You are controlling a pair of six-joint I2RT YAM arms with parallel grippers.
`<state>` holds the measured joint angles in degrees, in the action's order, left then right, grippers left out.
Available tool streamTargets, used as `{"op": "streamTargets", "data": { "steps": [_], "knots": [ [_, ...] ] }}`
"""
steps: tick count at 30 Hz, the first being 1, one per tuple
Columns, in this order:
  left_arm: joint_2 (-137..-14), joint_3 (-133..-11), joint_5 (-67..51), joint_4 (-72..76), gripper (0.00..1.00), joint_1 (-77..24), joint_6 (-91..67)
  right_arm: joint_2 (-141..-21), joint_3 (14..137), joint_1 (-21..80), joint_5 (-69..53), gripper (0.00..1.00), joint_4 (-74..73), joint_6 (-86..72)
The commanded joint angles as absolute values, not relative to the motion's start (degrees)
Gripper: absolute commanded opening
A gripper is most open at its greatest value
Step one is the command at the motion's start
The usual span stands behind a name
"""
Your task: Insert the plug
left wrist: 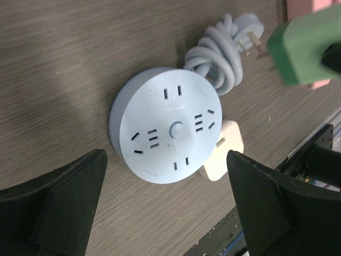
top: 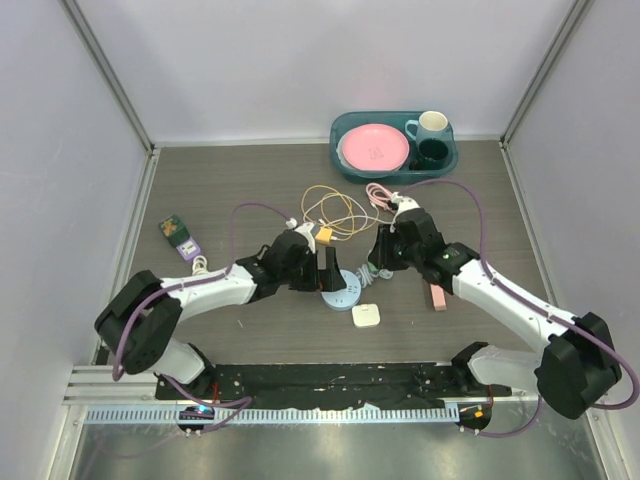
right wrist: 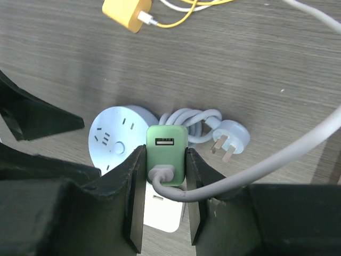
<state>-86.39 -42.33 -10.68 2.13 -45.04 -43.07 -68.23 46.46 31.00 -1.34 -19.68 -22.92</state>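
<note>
A round pale-blue power strip point(top: 341, 291) lies flat on the wooden table, sockets up; it shows in the left wrist view point(left wrist: 166, 125) and the right wrist view point(right wrist: 118, 136). Its coiled grey cord and plug point(right wrist: 229, 138) lie beside it. My right gripper point(right wrist: 165, 160) is shut on a green USB charger plug point(right wrist: 167, 154) with a grey cable, held well above the coiled cord; the charger also shows in the left wrist view point(left wrist: 309, 48). My left gripper point(left wrist: 168, 208) is open and empty, hovering over the strip's left side.
A white square adapter point(top: 366, 316) lies next to the strip. A yellow charger point(right wrist: 127, 11) with yellow cable, a pink cable point(top: 382, 193), a pink block point(top: 437, 297) and a small purple-green item point(top: 180, 236) lie around. A teal tray point(top: 447, 163) with a pink plate and mugs stands at the back.
</note>
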Motion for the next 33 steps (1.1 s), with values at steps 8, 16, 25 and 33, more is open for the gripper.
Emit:
{"op": "streamTargets", "data": {
  "steps": [8,16,25,33],
  "knots": [
    [-79.8,-44.56,6.85,-4.57,0.95,-45.09,-42.1,-62.14,40.69,46.22,23.28,0.01,-10.37,-32.33],
    [-84.55,-47.63,5.01,-5.98,0.86,-45.09,-41.84,-67.13,42.27,57.02,34.95,0.01,-10.89,-40.5],
    [-89.2,-48.78,2.29,-4.75,0.73,-45.09,-41.31,-72.68,42.72,62.66,43.24,0.01,-13.97,-51.05],
    [-92.2,-48.78,-1.48,-3.25,0.57,-45.09,-44.46,-72.69,41.22,62.84,43.77,0.01,-14.59,-54.58]
  ]
}}
